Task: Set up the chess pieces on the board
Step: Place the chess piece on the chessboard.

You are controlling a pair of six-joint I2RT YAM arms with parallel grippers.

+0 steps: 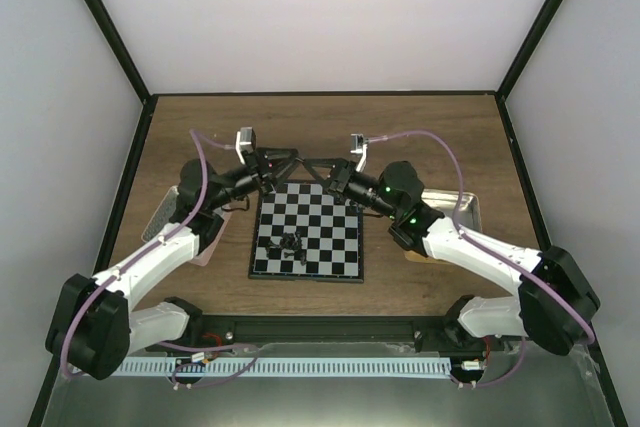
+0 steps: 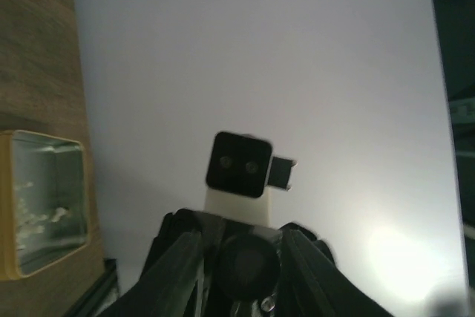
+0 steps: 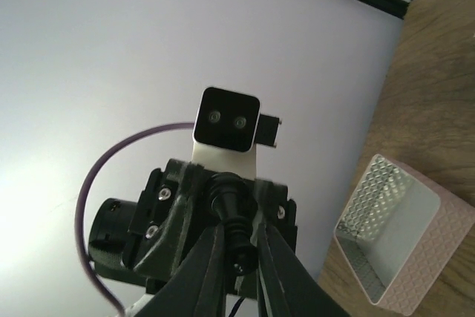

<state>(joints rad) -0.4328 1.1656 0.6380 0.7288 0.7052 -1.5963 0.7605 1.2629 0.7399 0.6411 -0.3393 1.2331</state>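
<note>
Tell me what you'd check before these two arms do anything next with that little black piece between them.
1. Right gripper gripping the black piece: ok, its fingers press in on both sides.
2. Left gripper holding or free of it: free, its fingers are opening.
3. Bare squares on the board: ok, most are free.
4. Heap of black pieces sorted: not ok, they lie bunched near the board's middle.
5. White pieces on hand: ok, some lie in the tan tray; how many, cannot tell.
</note>
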